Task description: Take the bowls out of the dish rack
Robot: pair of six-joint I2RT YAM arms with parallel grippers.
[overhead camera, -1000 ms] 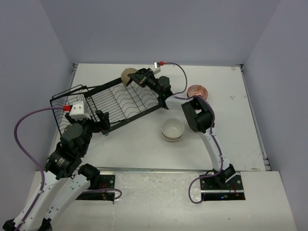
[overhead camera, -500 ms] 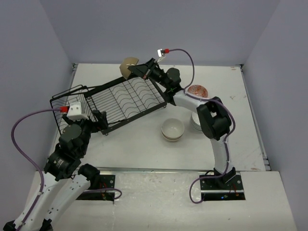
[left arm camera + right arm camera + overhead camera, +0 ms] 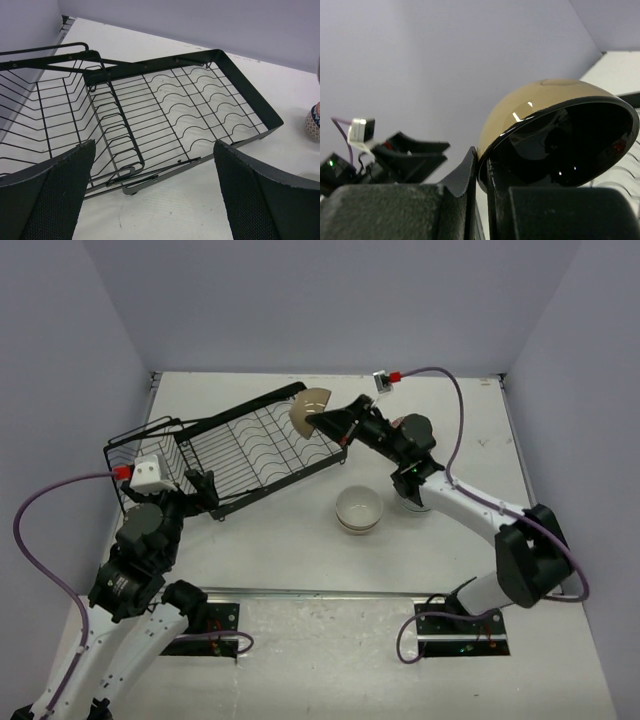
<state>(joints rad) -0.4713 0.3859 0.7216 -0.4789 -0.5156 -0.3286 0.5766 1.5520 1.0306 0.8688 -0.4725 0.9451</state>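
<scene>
— Now, where's your bowl?

— Off the rack. My right tool is clamped on the rim of the small beige ceramic bowl with the glossy black inside, one finger inside the lip and one outside. From above, the bowl hangs tilted on its side in the air, over the right-hand end of the large black wire dish rack.

— And the left?

— My left tool is spread wide with nothing in it, hovering high at the rack's near end. In its wrist view I see no bowl in the curved slots.

— So where does this one go?

— I'd say onto the white table. It could go by the stacked plain white bowls. Or it could go near the red-and-white patterned bowl, which peeks in at the edge of the left wrist view and which my right arm passes over in the top view.

— What will make it clean?

— The grip is only a rim pinch, so the bowl could swivel. I'd carry it clear of the rack's frame first and roll the wrist until the opening faces up. Then I'd lower it slowly and let the foot touch before parting the fingers. If I nest it, I'd centre it above the stack, since a glazed rim landing off-centre could slide or chip. I'd also mind my elbow near the patterned bowl.
</scene>
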